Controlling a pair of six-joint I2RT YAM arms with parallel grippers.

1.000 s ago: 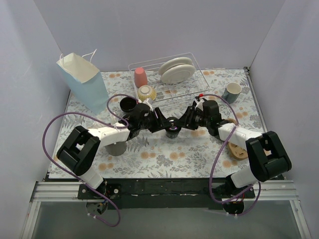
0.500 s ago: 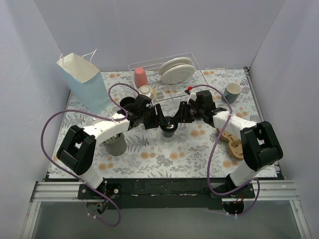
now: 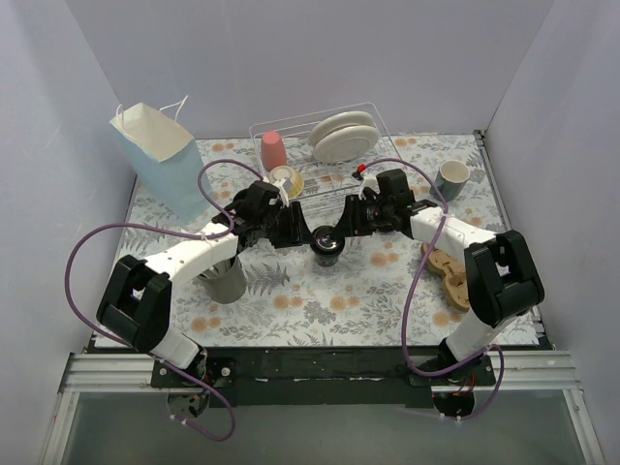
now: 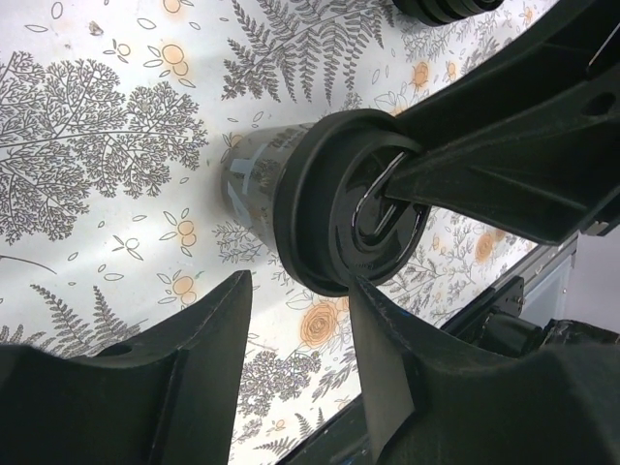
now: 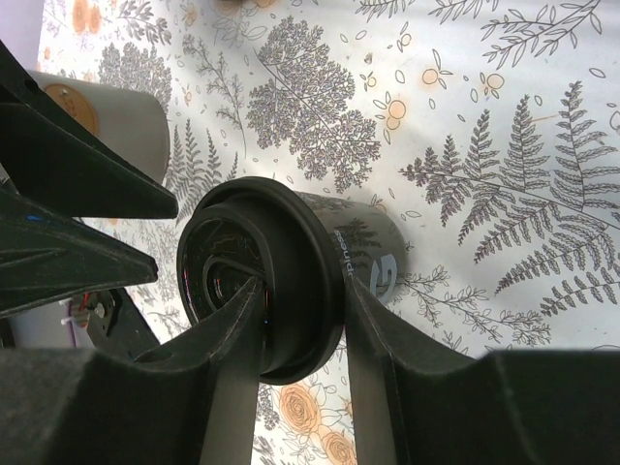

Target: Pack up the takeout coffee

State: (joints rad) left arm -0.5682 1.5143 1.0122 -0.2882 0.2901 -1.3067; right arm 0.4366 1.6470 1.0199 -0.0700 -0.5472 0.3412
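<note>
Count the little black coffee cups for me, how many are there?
1. The black coffee cup, lid on, is at the middle of the table, held by the right gripper. More could be hidden from view.

One lidded takeout coffee cup (image 3: 327, 239) is located at the middle of the worktop (image 3: 320, 305), with the left gripper (image 3: 298, 232) against its left side and the right gripper (image 3: 349, 225) against its right. A blue paper bag (image 3: 160, 160) stands at the far left corner. A wire dish rack (image 3: 376, 163) occupies the far edge, and a blue-grey mug (image 3: 450, 178) stands near the far right corner.
</note>
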